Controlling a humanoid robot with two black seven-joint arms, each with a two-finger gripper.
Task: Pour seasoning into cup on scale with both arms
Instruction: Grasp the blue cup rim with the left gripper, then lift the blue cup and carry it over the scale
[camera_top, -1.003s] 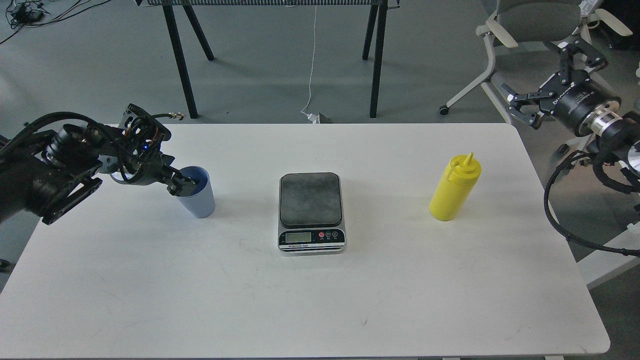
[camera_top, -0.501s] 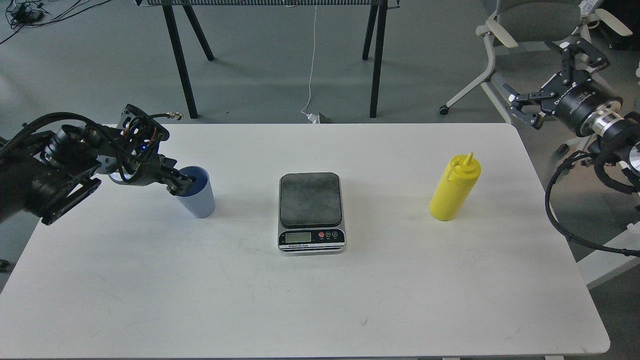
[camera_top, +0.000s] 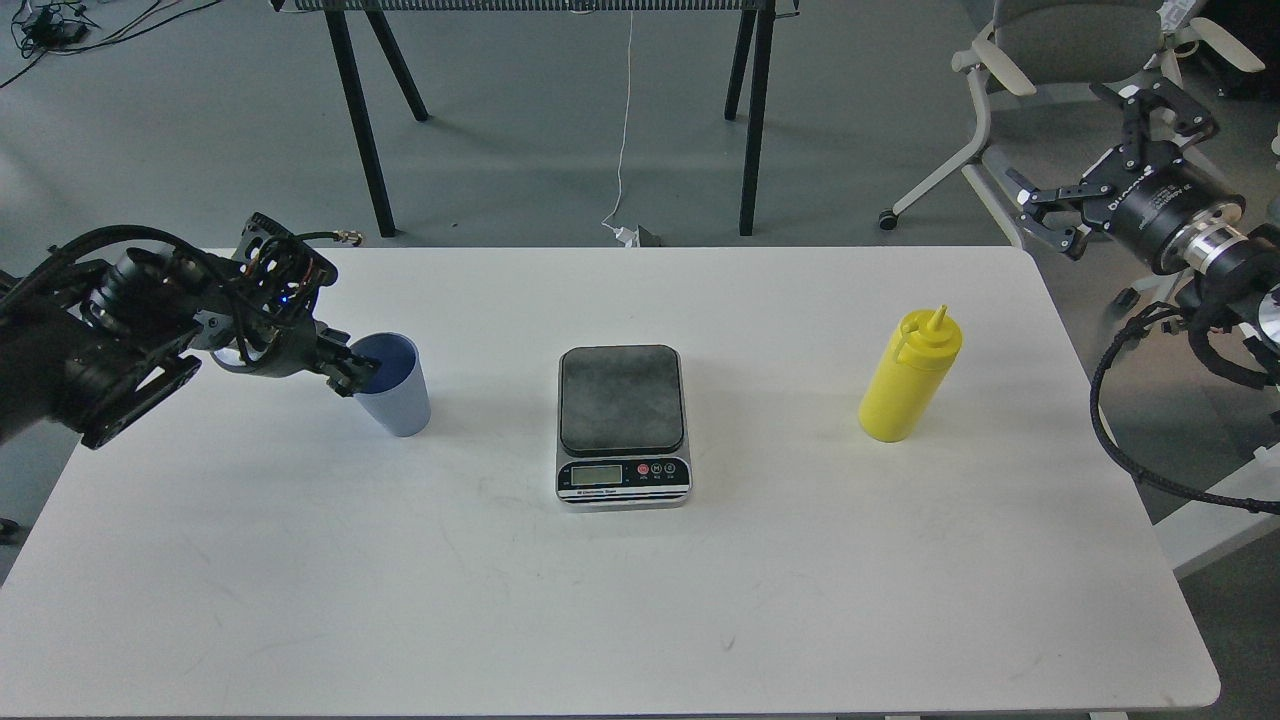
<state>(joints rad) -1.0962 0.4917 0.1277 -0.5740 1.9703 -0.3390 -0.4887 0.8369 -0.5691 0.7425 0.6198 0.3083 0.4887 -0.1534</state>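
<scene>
The light-blue cup (camera_top: 398, 390) stands upright on the white table (camera_top: 640, 600), left of the scale. My left gripper (camera_top: 355, 375) is at the cup's left rim; its dark fingers touch or overlap the rim and cannot be told apart. The scale (camera_top: 622, 425) sits mid-table with its dark plate bare. The yellow seasoning bottle (camera_top: 908, 378) stands upright to the right of the scale. My right gripper (camera_top: 1058, 138) is open and empty, held above the floor beyond the table's far right corner, well away from the bottle.
An office chair (camera_top: 1060, 60) stands behind my right gripper. Black table legs (camera_top: 355, 110) and a white cable (camera_top: 622, 130) are beyond the table's far edge. Black cables (camera_top: 1130, 440) hang off my right arm past the right table edge.
My left gripper has drawn back slightly to the left, from over the cup's mouth to its left rim. The cup has not moved. My right gripper has barely shifted.
</scene>
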